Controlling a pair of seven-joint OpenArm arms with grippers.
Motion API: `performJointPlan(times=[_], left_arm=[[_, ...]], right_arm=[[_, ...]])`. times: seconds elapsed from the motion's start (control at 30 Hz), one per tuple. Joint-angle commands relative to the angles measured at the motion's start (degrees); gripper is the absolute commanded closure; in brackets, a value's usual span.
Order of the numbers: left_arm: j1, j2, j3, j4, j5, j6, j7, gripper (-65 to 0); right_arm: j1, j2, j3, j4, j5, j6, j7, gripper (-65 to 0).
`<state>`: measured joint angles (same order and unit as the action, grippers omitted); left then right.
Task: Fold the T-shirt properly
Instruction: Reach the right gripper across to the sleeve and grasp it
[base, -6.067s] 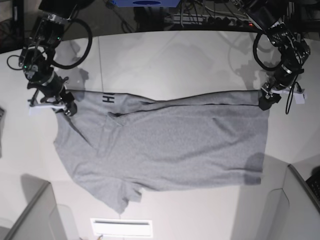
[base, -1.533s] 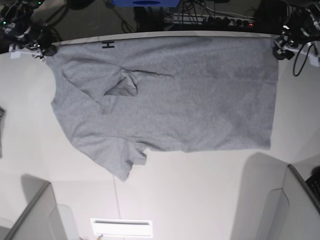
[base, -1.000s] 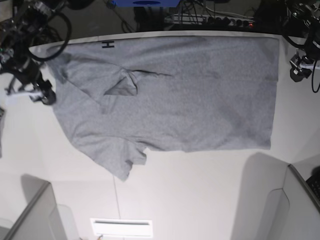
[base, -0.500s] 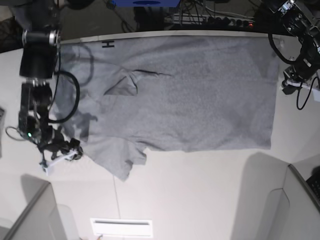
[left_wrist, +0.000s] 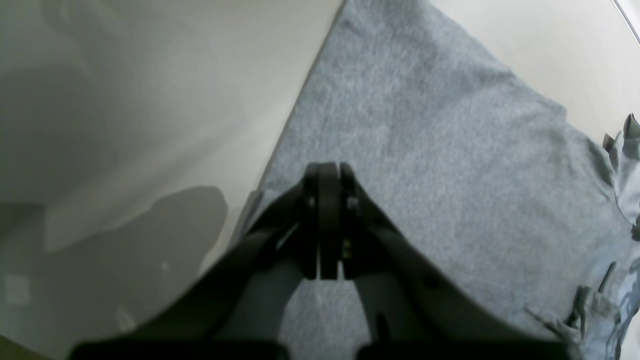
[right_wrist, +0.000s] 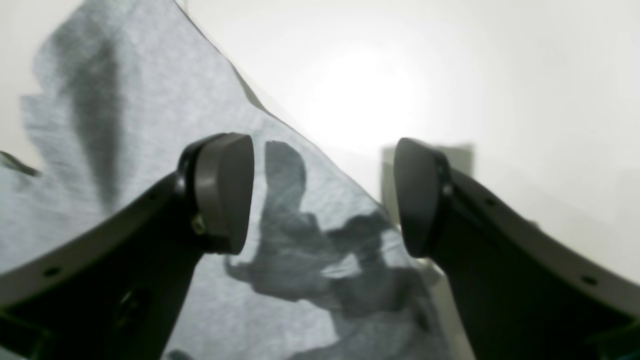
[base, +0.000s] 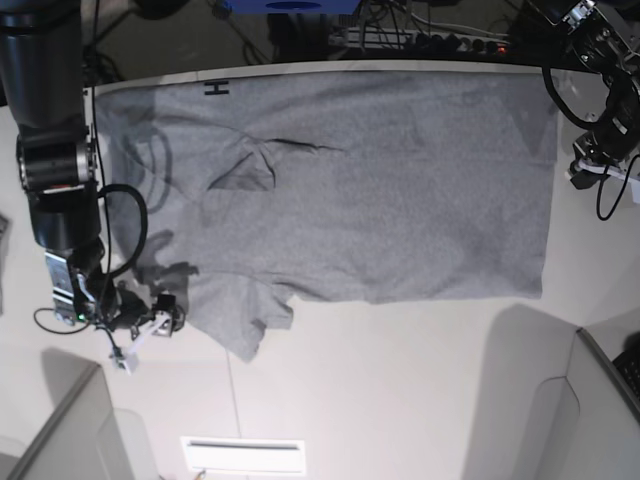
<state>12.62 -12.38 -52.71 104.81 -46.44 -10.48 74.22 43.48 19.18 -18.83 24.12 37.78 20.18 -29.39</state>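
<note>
- Lying flat on the table (base: 400, 380), the T-shirt (base: 380, 190) showed its plain side.
- Left end effector (left_wrist: 327, 172) pinched closed above the hem, holding nothing.
- Right end effector (right_wrist: 322, 195) spread wide over the sleeve edge.

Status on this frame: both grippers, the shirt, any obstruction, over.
Left gripper shut, empty, over the hem. Right gripper open at the near sleeve edge. Heather-grey cotton T-shirt lying flat, far side folded in. Nothing in the way.

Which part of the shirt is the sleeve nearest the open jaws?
On the pale table the grey T-shirt lies flat, with small black lettering at its far edge. At its near corner, on the base view's left, a short sleeve sticks out toward the camera beside the right gripper. It is the only flap jutting past the shirt's straight near edge.
</note>
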Motion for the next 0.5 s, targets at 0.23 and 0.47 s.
performJointPlan(times=[0.23,0.47], left_arm=[[0.08,-0.76,-0.26,0.72,-0.82,-0.11,-0.76,0.0],[0.61,-0.76,-0.26,0.72,-0.82,-0.11,-0.76,0.0]], right_arm=[[1.83,-0.5,-2.23,0.45,0.51,0.43,2.62,-41.7],[-0.72,-1.47,-2.31,0.36,0.42,0.17,5.08,-41.1]])
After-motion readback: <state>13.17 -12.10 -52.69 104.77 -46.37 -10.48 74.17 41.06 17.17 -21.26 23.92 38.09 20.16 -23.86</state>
